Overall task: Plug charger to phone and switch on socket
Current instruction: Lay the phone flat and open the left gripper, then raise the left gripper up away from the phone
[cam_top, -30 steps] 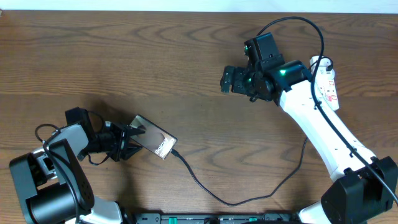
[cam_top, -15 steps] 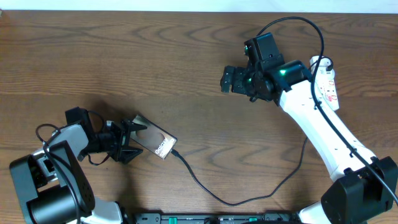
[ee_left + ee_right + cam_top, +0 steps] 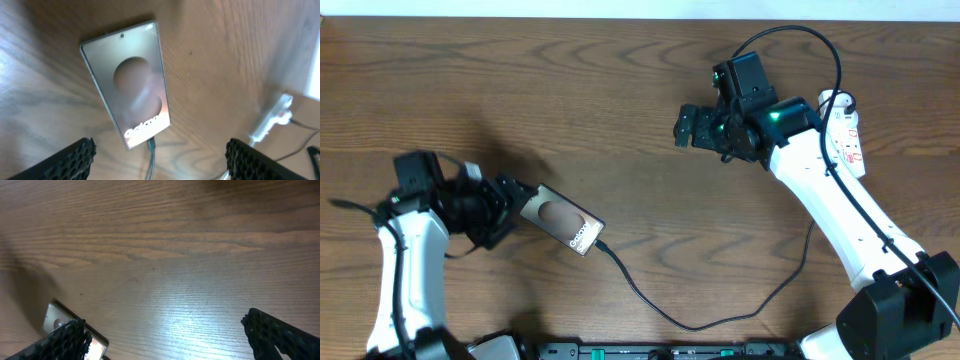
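The bronze-brown phone point(image 3: 562, 221) lies flat at the table's lower left, lettering up; in the left wrist view the phone point(image 3: 131, 87) fills the centre. The charger point(image 3: 660, 312), a thin black cable, runs from the phone's right end in a loop towards the right arm, and its plug tip point(image 3: 150, 145) sits against the phone's bottom edge. My left gripper point(image 3: 513, 211) stands open just left of the phone, holding nothing. The white socket point(image 3: 846, 132) lies at the far right. My right gripper point(image 3: 684, 128) hangs open left of the socket, above bare wood.
The socket point(image 3: 271, 118) also shows small at the right of the left wrist view. A corner of the phone point(image 3: 54, 316) shows behind the right gripper's left finger point(image 3: 65, 341). The right arm's thick black cable point(image 3: 800, 40) arcs over the table's back right.
My left gripper has opened, let go of the phone's left end and drawn back to the left. The phone, charger and right arm have stayed in place.
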